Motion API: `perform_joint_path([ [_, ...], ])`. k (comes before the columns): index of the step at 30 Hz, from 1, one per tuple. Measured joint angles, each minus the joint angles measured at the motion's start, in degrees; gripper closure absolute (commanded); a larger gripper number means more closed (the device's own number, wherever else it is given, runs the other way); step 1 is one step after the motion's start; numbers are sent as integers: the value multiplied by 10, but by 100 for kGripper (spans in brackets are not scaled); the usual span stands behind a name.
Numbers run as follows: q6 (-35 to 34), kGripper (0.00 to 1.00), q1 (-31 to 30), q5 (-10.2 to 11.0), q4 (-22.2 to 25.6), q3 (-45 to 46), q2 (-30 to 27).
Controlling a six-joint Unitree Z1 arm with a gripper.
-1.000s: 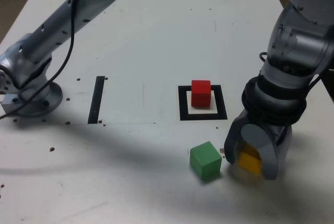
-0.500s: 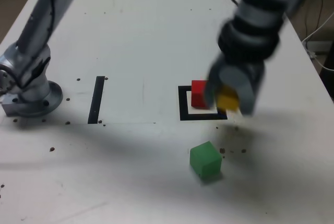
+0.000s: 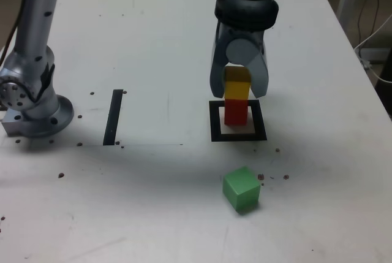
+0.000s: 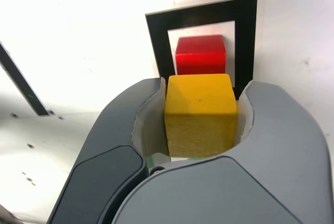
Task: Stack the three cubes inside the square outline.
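Yellow cube [image 3: 237, 83] sits squeezed tight in the gripper [image 3: 238, 86] right over the red cube [image 3: 234, 111] in the square outline [image 3: 214, 121], so it should go down slowly and straight.

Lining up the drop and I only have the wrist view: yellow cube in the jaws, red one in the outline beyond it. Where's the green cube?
Observer: The green cube lies on the table, outside the square outline, nearer the exterior camera.
Operator: Is yellow already resting on red?
Observer: In the exterior view the yellow cube sits directly above the red cube, edges meeting; I cannot tell whether it is bearing on it.
Operator: Anything else near the outline?
Observer: A straight black strip lies off to the exterior view's left, with the arm's base beyond that. The gripper stays shut on the yellow cube.
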Motion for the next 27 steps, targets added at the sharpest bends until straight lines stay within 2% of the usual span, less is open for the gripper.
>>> perform_joint_path([
  [5, -12, 72, 6, -18, -17, 7, -1],
  [27, -16, 72, 27, -19, -33, 30, 0],
])
